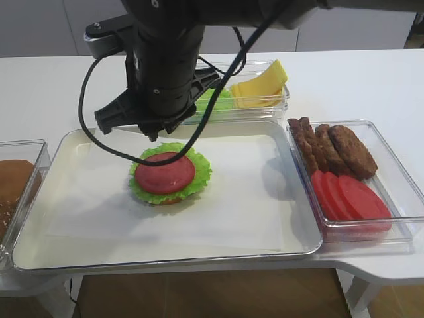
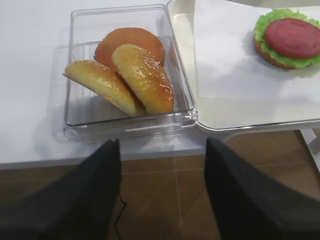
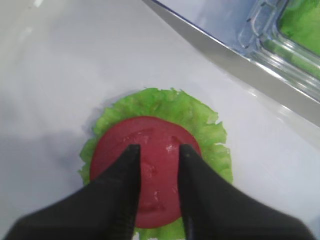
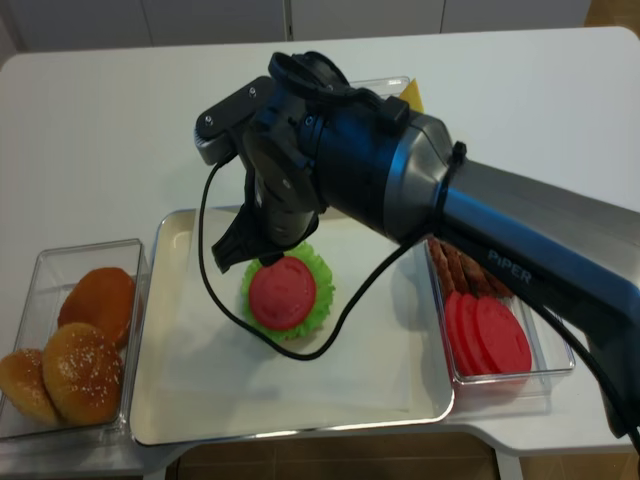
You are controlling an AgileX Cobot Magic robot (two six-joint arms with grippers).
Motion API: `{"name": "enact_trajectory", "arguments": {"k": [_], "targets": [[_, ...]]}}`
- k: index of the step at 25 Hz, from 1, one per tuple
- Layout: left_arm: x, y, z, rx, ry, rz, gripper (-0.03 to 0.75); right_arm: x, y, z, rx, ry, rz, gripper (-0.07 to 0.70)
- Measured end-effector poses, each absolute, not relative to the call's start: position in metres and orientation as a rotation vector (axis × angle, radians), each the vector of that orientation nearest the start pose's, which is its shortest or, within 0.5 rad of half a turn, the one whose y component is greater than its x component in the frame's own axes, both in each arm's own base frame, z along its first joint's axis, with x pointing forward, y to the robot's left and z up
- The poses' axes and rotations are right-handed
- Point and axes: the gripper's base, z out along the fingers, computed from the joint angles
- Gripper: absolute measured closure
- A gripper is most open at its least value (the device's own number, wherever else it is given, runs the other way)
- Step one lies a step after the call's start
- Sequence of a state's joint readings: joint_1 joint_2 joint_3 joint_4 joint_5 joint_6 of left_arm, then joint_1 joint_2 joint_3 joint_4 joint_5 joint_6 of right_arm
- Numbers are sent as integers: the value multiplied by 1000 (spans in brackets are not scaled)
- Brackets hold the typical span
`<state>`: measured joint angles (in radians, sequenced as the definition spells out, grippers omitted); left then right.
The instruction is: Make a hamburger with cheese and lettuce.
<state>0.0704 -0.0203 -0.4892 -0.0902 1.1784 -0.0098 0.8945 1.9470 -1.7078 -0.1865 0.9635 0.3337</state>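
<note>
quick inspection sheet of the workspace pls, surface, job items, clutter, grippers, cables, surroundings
surface: white table, tray lined with white paper
job's things: hamburger on tray, bun base, lettuce, tomato slice on top; cheese in rear bin
clutter: buns, patties, spare tomato slices in bins
grippers: right gripper open over tomato; left gripper open, empty, off table edge
cables: black cable looping off right arm
surroundings: brown floor

The right arm (image 1: 165, 59) is crowding the space above the hamburger (image 1: 169, 173), while bare tray (image 1: 252, 199) is lying open at center-right of the frame.
</note>
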Motion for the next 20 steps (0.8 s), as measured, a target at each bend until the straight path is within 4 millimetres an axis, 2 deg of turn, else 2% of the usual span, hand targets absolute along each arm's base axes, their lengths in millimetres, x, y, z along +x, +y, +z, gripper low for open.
{"name": "enact_trajectory", "arguments": {"k": [11,17,20], "targets": [[-12,-8,265,-75,2148,-74,313,280,329,275,-822,2538,184,418],[-12,-8,265,-75,2148,-74,313,287,318,274,-804,2567,119,239],[-12,-8,265,-75,2148,-74,313,294,306,272,-802,2605,59,212]]}}
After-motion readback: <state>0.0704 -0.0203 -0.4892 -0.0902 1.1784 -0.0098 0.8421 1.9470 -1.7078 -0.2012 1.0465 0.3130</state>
